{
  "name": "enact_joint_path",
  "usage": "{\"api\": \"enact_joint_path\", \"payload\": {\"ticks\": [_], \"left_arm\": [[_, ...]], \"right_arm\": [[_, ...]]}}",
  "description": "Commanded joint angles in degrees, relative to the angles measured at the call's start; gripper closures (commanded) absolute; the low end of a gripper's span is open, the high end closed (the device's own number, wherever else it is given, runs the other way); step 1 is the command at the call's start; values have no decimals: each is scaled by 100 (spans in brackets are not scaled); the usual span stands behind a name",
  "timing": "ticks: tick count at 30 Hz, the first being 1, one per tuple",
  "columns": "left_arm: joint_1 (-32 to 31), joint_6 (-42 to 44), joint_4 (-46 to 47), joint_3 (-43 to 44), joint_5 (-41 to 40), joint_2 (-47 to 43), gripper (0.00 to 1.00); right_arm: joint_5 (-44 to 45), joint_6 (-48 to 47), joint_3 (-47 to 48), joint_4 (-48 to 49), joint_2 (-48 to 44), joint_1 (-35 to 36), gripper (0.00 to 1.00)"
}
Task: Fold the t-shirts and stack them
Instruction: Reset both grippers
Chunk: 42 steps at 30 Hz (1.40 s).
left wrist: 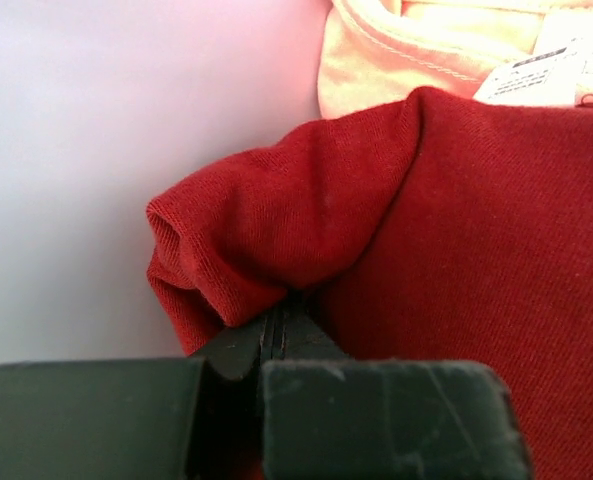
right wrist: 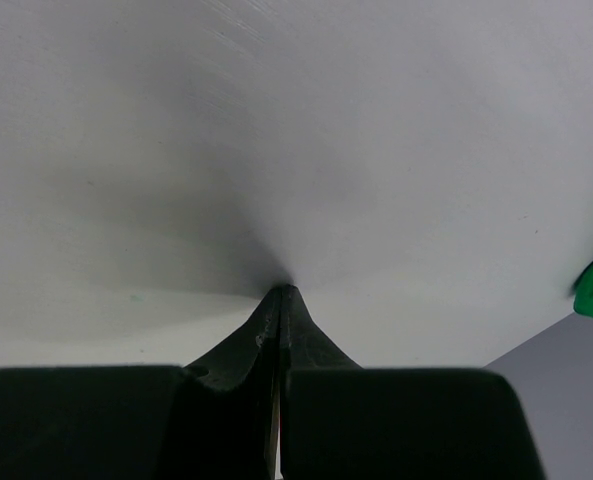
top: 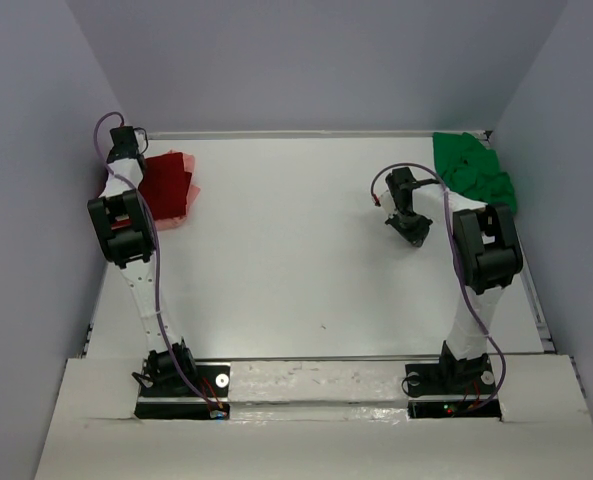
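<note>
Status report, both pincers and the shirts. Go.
Left pincer shut, tip at fold of dark red t-shirt; pinch unclear. Right pincer shut, empty, over table. Red lies on salmon pink t-shirt, green t-shirt crumpled far right. Nothing in the way.

Far left: plain dark red t-shirt (top: 164, 185) with a salmon pink t-shirt (left wrist: 406, 45), its label (left wrist: 546, 65) white with dark print. Far right, the bright green t-shirt (top: 476, 170). Worktop (top: 296, 270) is plain white, fingers (right wrist: 241, 350) black, cables (top: 98, 135) purple.

The salmon pink t-shirt (left wrist: 416, 45) and its label (left wrist: 551, 70) are cropped by the left wrist view's edges.
</note>
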Motion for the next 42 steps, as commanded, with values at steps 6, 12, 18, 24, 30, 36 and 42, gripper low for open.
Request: {"api": "enact_joint_path", "payload": {"ticks": [6, 12, 18, 24, 30, 36, 42], "left_arm": [[78, -374, -578, 304, 643, -711, 100], [52, -664, -1378, 893, 2478, -2160, 100], [43, -752, -1002, -326, 4352, -4129, 42], [-9, -866, -27, -2717, 4749, -5536, 15], [-395, -805, 466, -4570, 4767, -5906, 1], [-555, -963, 1852, -6170, 4932, -6582, 1], [-625, -1182, 2928, -7298, 5311, -7269, 1]], "right_arm": [[-468, 61, -293, 24, -145, 14, 100], [-529, 8, -301, 121, -541, 14, 93], [-652, 78, -477, 384, -1235, 14, 12], [-1038, 289, -994, 911, -2165, -170, 0], [-1023, 780, -1434, 1227, -2361, -170, 0], [-556, 1203, -1725, 1905, -2729, -170, 0], [-477, 1309, -1761, 2090, -2704, -170, 0]]}}
